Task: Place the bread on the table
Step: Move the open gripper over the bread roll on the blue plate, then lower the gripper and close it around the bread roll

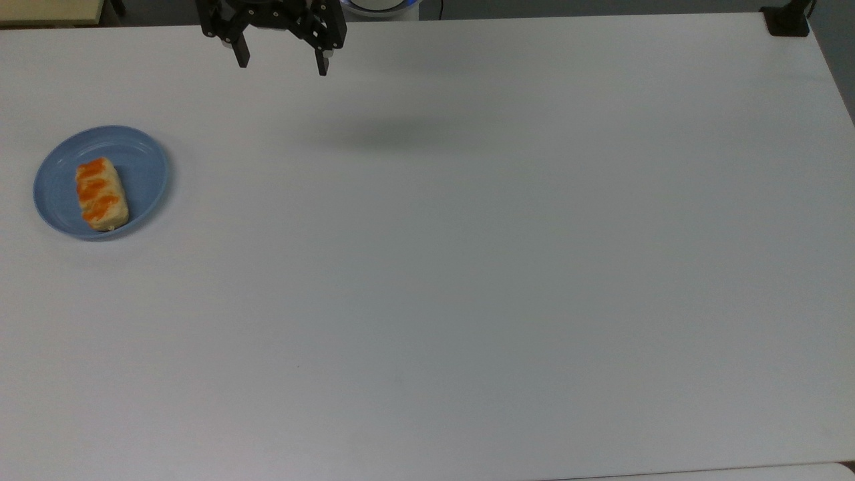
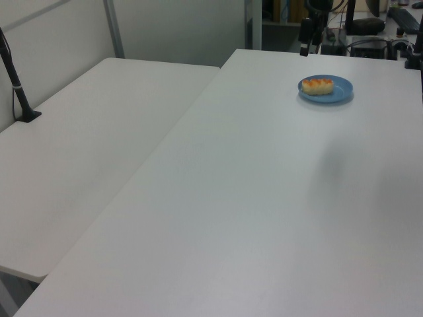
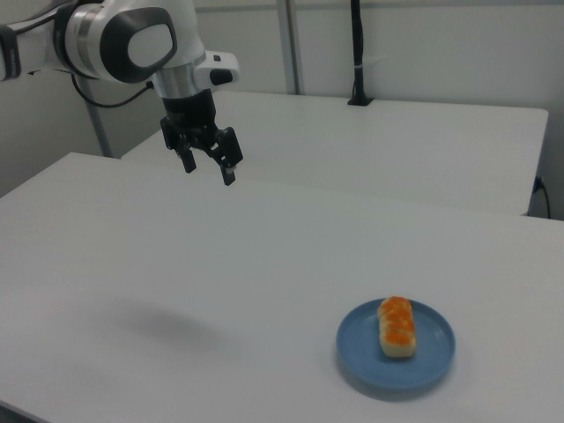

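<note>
The bread is a small tan loaf with orange stripes, lying on a round blue plate near the left edge of the white table in the top view. The bread and its plate sit low at the right view's right; the left view has the bread on the plate far back. My gripper hangs open and empty high over the table's far edge, well to the right of the plate in the top view. It also appears as the gripper and the gripper.
A second white table adjoins at the left view's left, with a black post clamped on it. A black clamp sits at the table's far right corner in the top view. The arm's shadow falls on the tabletop.
</note>
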Controlling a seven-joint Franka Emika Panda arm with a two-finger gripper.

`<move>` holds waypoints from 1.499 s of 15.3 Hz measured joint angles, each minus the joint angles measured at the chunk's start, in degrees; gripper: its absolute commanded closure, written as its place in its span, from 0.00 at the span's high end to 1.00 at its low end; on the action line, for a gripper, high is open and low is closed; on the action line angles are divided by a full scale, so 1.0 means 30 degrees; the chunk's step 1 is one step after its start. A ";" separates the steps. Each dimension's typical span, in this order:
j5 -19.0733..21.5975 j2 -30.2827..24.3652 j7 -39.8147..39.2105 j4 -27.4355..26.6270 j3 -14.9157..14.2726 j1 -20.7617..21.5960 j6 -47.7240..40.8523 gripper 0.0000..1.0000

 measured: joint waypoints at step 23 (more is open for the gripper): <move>-0.1815 0.7306 -1.1331 -0.0033 -0.0395 -0.7026 0.8665 1.00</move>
